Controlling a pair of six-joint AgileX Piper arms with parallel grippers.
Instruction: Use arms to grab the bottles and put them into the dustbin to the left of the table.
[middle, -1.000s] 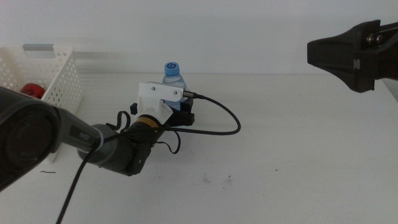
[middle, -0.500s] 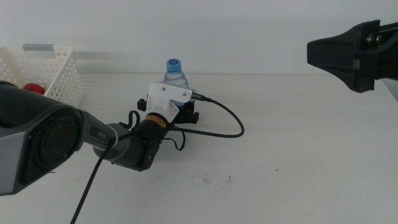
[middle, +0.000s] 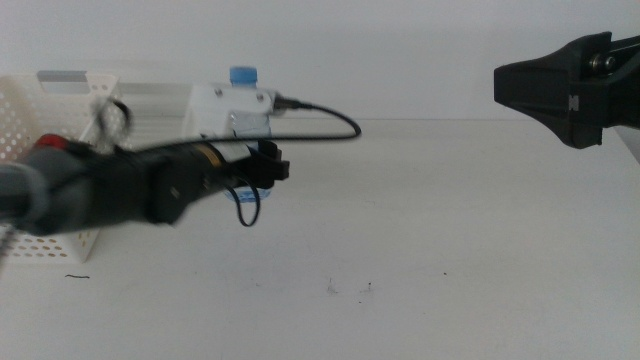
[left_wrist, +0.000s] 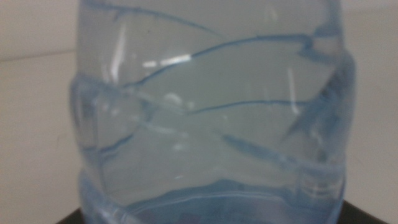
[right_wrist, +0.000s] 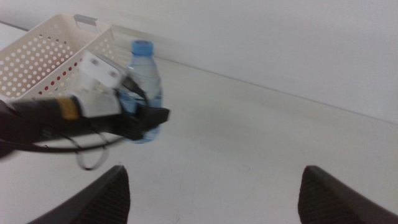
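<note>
The white perforated dustbin (middle: 60, 130) stands at the left side of the bench (middle: 450, 230), with a grey strip (middle: 75, 76) on its far rim. Something red (middle: 52, 146) shows inside it in the middle view, and red also glints through the round holes in the right wrist view; whether it is the can cannot be made out.

The left arm blurs across the middle view and covers most of the clear water bottle (middle: 243, 110), leaving little more than the blue cap (middle: 243, 74) above the white housing (middle: 232, 108) and its black cable (middle: 320, 118). In the left wrist view the ribbed clear body fills nearly the whole picture and only dark corners of the fingers show. The dustbin's lower front is visible below the arm.

The left gripper (right_wrist: 144, 118) is clenched on the lower body of the water bottle, which is held upright in the air, near the dustbin's right wall. The right gripper (right_wrist: 211, 190) hangs released, its fingers spread wide, well apart from the bottle.
</note>
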